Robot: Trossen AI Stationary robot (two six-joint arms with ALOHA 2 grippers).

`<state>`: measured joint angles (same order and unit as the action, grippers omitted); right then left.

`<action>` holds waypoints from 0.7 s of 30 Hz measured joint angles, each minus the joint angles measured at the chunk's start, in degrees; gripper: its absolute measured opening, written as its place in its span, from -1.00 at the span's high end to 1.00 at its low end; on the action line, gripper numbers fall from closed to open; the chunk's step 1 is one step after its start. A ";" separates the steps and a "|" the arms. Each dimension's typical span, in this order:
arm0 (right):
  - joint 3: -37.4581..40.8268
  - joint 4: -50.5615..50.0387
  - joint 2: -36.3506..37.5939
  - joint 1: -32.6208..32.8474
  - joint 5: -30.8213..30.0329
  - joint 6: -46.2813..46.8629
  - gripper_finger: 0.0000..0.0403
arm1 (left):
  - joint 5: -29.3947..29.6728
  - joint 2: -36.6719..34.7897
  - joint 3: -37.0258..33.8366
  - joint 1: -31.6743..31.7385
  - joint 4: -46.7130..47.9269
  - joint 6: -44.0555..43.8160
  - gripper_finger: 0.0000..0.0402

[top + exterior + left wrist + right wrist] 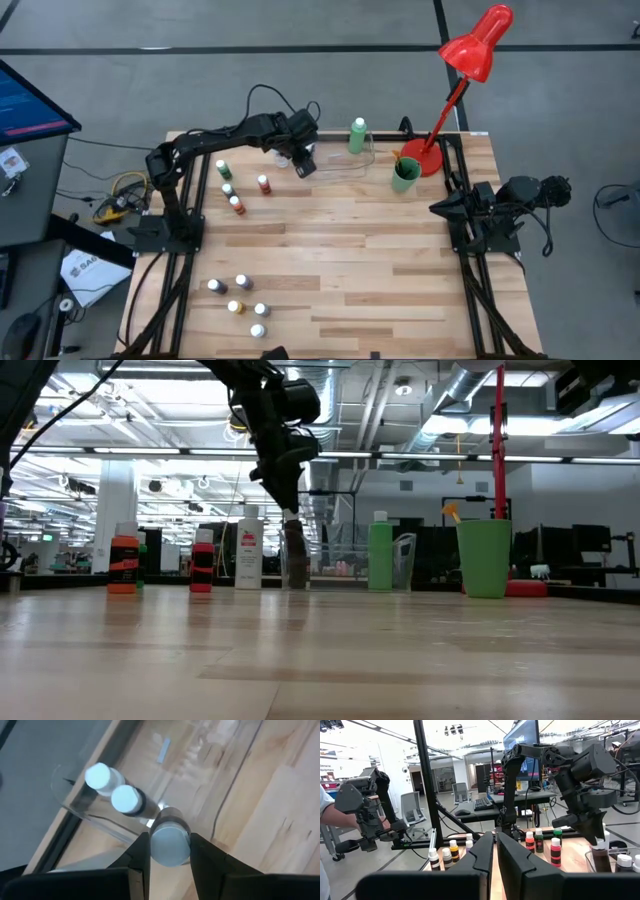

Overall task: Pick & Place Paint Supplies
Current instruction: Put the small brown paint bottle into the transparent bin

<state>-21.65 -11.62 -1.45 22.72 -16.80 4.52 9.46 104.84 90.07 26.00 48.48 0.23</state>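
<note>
My left gripper (304,166) stands over the near left corner of the clear plastic tray (345,163), shut on a small brown white-capped bottle (295,556). Two more small capped bottles (111,787) stand inside the tray's corner, and a taller green bottle (357,135) stands at its far side. Several small bottles (232,188) stand left of the tray, and several more (243,300) near the table's front edge. My right gripper (438,208) waits shut at the table's right edge, level and above the board. My left gripper pinches the brown bottle's white-capped top (170,845) between its two fingers (142,851). The fingers come from above, slanting down toward the far edge. The bottle hangs about upright below them inside the tray; whether its bottom (296,584) touches the tray floor I cannot tell.
A green cup (404,175) and a red desk lamp's base (425,155) stand right of the tray. The middle of the wooden table (340,250) is bare boards. A person's hand and a hand-held device show beyond the table in the right wrist view.
</note>
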 joint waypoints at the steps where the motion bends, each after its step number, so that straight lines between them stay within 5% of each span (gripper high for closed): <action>1: 0.00 0.00 0.00 0.00 0.00 0.00 0.89 | 0.16 -0.02 0.02 0.00 -0.21 0.00 0.59; 21: 0.00 0.00 0.00 0.00 0.00 0.02 0.89 | 1.29 2.82 -0.01 -0.52 -2.96 0.96 0.59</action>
<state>-21.65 -11.62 -1.45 22.72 -16.80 4.54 10.75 107.66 90.06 25.47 45.51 1.19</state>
